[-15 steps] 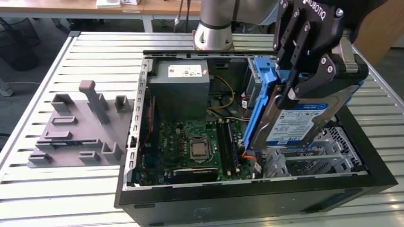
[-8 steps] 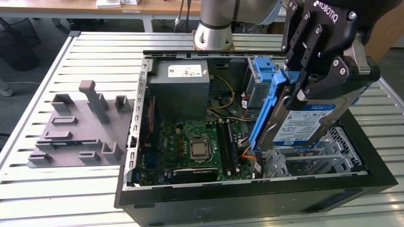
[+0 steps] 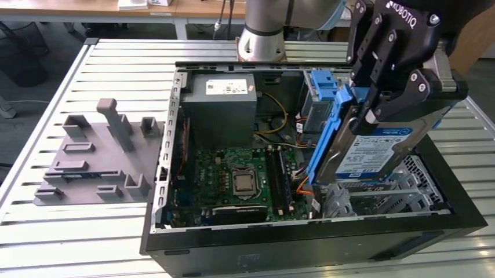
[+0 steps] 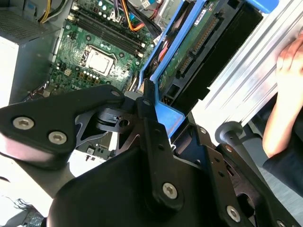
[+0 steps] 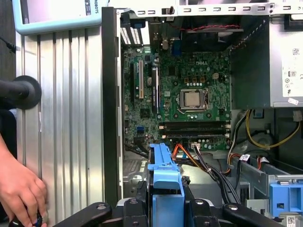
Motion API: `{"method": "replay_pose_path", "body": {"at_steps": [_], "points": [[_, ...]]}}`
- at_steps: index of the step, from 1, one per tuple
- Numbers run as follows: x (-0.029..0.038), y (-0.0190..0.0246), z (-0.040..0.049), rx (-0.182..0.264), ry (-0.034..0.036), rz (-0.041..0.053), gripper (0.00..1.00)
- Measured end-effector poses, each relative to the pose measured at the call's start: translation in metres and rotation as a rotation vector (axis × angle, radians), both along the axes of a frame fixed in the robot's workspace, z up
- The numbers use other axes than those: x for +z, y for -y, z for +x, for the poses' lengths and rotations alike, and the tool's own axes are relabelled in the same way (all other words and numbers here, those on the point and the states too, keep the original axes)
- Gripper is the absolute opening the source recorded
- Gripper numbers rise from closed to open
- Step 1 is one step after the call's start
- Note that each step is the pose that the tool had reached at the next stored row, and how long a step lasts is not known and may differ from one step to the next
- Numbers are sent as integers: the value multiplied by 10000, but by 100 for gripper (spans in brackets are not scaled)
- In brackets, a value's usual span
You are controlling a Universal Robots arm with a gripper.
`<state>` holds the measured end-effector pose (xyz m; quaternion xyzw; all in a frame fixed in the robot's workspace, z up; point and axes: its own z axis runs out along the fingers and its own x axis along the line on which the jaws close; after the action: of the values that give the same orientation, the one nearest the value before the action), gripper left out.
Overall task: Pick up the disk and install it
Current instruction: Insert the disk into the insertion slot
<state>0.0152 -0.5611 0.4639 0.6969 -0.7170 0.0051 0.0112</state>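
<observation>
Gripper (image 3: 390, 95) pinching the disk (image 3: 370, 152), long axis running 1-to-7 o'clock, lower end seemingly just above the metal drive cage (image 3: 386, 200).

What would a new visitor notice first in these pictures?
First, the black gripper at the exterior view's right, its jaws shut on the disk in its blue carrier, held tilted above the open computer case. Next, the green motherboard lying exposed inside the case, with the grey power-supply box behind it. A person's hand rests on the ribbed metal table in the first wrist view.
</observation>
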Motion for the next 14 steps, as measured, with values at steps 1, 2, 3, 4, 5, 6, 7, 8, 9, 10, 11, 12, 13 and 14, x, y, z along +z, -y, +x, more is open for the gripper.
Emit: {"method": "replay_pose_path", "body": {"at_steps": [1,2,3,4,5,6,7,8,9,10,11,12,13,14], "points": [[-1,0,19,-1,0,0,36],[-3,0,34,-1,0,0,36],[-5,0,54,-1,0,-1,36],[-8,0,70,-1,0,0,36],[-10,0,87,-1,0,0,36],[-13,0,105,-1,0,0,36],[-16,0,124,-1,0,-1,36],[-21,0,162,-1,0,-1,36],[-24,0,182,-1,0,-1,36],[-26,0,200,-1,0,-1,36],[-29,0,216,-1,0,-1,36],[-31,0,230,-1,0,-1,36],[-33,0,243,-1,0,-1,36],[-42,0,278,-1,0,-1,36]]}}
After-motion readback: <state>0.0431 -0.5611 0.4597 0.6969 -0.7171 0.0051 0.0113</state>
